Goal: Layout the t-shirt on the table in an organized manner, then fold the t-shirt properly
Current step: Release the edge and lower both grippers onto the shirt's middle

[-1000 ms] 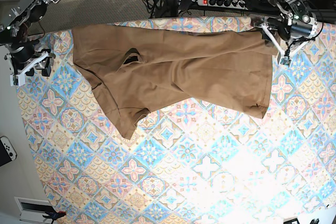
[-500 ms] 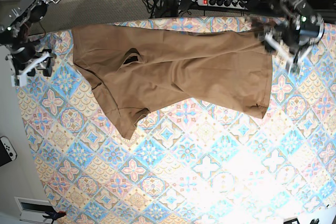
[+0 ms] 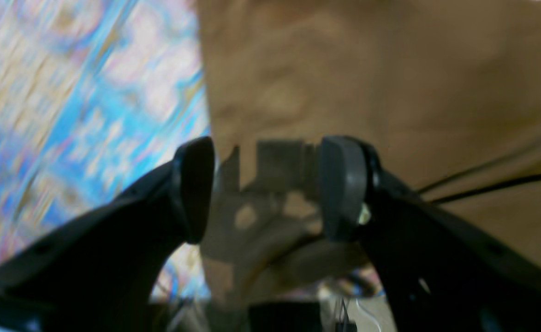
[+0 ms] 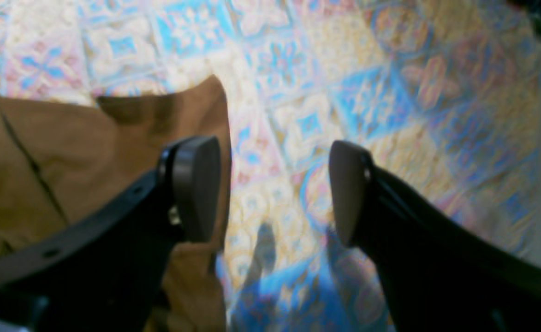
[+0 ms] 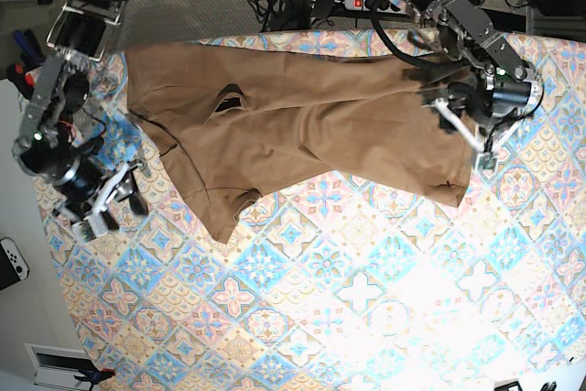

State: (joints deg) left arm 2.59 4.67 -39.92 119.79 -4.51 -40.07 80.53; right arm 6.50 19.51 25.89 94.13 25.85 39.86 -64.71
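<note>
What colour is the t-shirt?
Plain tan-brown, no print; the t-shirt shows best in the base view.

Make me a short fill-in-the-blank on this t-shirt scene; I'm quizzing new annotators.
1. The t-shirt is plain ____ in colour.
2. The jaws of the left gripper are ____, above the shirt's edge.
3. The right gripper, also open, hovers mostly over the bare ____, with the shirt beside one finger.

Missing words: brown; open; table

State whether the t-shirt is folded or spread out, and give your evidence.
Spread out but untidy, not yet folded: the t-shirt lies in a wrinkled single layer across the table, one sleeve angled outward, no neat fold lines.
</note>
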